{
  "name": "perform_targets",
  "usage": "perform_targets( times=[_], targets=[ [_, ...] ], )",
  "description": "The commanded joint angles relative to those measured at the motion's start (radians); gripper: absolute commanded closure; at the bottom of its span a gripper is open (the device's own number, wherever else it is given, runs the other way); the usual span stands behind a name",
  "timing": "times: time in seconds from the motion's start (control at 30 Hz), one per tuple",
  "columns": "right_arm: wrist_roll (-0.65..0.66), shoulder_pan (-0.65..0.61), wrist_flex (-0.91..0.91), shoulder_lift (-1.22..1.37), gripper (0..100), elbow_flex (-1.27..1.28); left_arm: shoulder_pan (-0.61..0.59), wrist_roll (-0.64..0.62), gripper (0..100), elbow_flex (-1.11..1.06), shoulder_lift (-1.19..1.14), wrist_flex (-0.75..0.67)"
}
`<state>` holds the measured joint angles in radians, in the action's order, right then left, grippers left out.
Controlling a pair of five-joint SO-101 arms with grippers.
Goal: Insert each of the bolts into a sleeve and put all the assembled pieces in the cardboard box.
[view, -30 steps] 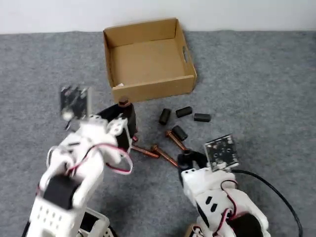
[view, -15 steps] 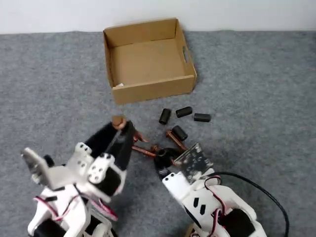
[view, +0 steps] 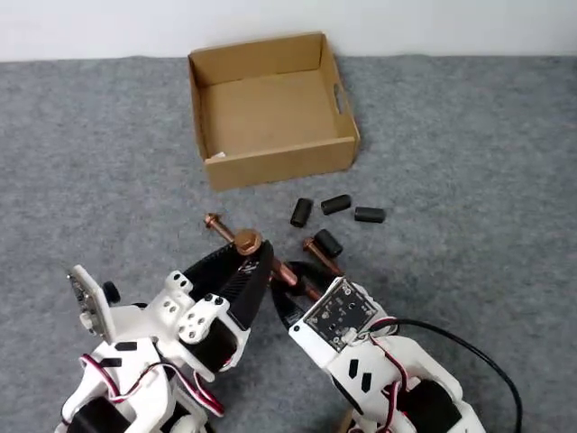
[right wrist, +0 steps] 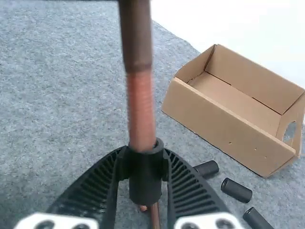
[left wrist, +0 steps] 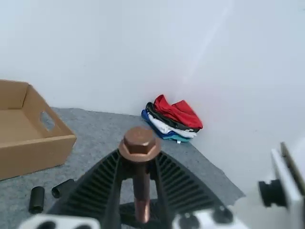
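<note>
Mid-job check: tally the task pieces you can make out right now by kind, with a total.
Black sleeves: 5, four loose on the carpet, one in the right gripper
Copper bolts: 3 told apart, one in the left gripper; grippers may hide more
Cardboard box: 1
Total: 9

Place: looks like a spare room in somebody's home, more hobby corner than proper lab
Surface: everything sits on grey carpet (view: 469, 135) that runs right up to a plain white wall (left wrist: 119, 43)
Corner: a pile of clothes (left wrist: 172, 119) at the foot of the wall, red, white, blue
Gear: two small white robot arms, left arm (view: 144, 365) and right arm (view: 397, 379), with a loose black cable (view: 491, 352)
Extras: one plain cardboard box (view: 270, 167) on the carpet
</note>
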<state>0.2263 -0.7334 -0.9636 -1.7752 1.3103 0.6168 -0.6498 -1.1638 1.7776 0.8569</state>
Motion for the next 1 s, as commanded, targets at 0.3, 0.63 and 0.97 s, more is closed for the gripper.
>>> perform_targets(
  times=[0.3, 0.63, 0.97],
  targets=[
    [0.009, -0.002, 0.036, -0.013, 98.8, -0.032, -0.084, 0.011, 100, -0.051, 0.008, -0.04],
    [0.048, -0.002, 0.09, -0.004, 98.8, -0.031, -0.071, 0.011, 100, -0.13, 0.005, -0.037],
    [0.049, -0.002, 0.087, -0.005, 98.8, -0.026, 0.095, 0.192, 91, -0.142, 0.002, 0.083]
  ],
)
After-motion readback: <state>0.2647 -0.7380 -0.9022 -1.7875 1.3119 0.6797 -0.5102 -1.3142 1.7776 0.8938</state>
